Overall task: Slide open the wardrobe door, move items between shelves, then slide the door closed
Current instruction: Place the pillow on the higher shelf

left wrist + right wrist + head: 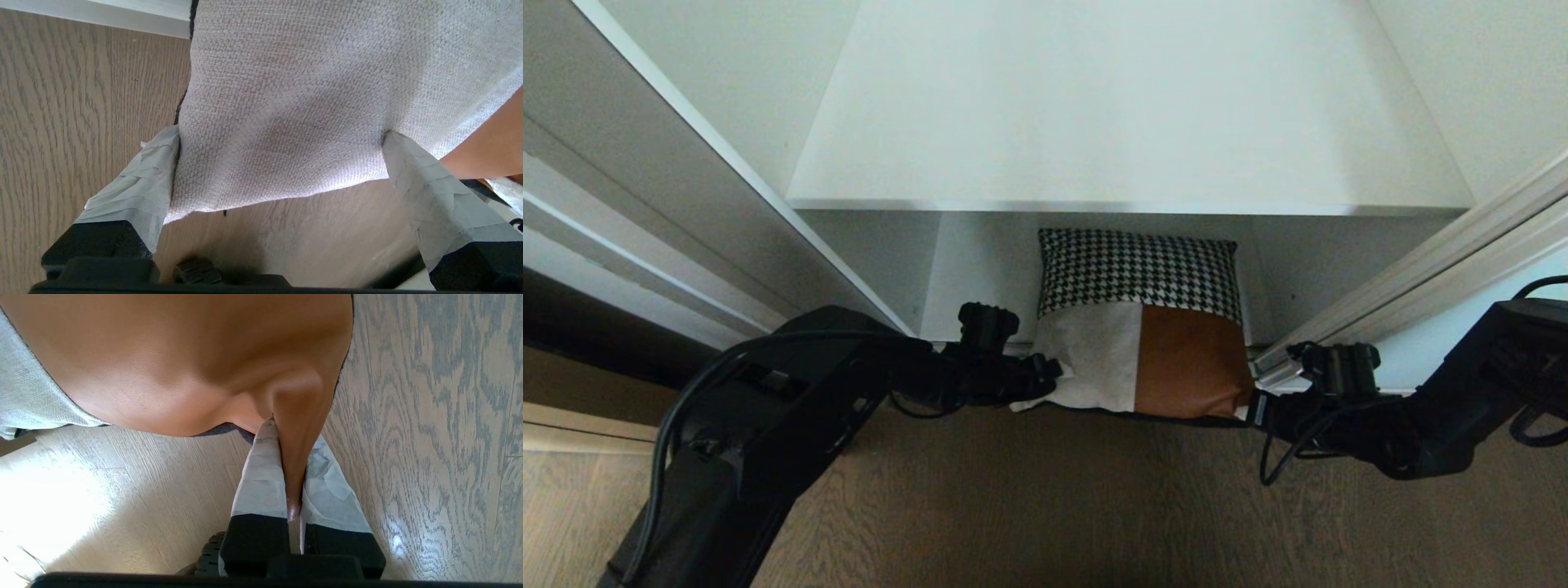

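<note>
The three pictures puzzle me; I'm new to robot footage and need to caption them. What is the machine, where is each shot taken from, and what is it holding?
It is a wheeled robot with two black arms. The wide picture comes from a camera on its head, looking down into an open white wardrobe. The close-ups come from cameras on each wrist. A patchwork cushion sits under a white shelf, its front corners out over the wood floor. The right gripper is shut, pinching the cushion's rust-orange corner. The left gripper is wide open, with its taped fingers either side of the cream corner, not yet closed.
</note>
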`<state>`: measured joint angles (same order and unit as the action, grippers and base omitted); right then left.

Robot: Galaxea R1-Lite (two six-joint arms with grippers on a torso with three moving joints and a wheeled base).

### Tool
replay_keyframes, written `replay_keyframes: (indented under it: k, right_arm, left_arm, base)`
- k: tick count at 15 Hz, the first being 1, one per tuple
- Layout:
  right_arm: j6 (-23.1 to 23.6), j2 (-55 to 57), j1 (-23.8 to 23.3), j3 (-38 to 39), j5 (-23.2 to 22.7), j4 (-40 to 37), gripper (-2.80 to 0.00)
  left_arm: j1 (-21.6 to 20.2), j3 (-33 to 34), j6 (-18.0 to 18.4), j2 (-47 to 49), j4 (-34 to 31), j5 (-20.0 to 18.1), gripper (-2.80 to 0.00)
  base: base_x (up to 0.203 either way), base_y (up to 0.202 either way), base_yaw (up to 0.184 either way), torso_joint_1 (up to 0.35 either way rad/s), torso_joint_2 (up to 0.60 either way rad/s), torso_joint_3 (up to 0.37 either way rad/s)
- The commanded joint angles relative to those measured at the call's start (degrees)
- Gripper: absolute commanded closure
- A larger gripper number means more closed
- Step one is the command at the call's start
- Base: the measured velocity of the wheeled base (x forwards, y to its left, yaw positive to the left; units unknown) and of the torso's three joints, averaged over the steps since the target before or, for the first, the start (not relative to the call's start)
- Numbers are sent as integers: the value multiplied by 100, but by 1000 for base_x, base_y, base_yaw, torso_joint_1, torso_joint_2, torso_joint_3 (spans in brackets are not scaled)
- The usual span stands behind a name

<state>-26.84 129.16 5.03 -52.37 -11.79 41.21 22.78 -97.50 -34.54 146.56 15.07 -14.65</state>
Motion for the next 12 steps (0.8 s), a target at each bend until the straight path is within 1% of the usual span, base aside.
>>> replay_keyframes:
  k: [1,4,5,12]
  right_arm:
    - [-14,-5,6,-19,-16,19,0]
    - [-14,39,1,-36,-25,19,0]
    - [-14,39,6,-36,-25,19,0]
    - [-14,39,-2,-41,-25,28,0]
  left_arm:
    - [-2,-1,-25,-27,4,-3,-280]
    - [-2,-10,5,-69,-226,-4,-280]
    - [-2,-18,17,-62,-251,-2,0]
    - [-2,-93,1,-4,-188,-2,0]
  base:
    - [0,0,0,0,0,0]
    - [0,0,0,0,0,0]
    - [0,0,0,0,0,0]
    - [0,0,0,0,0,0]
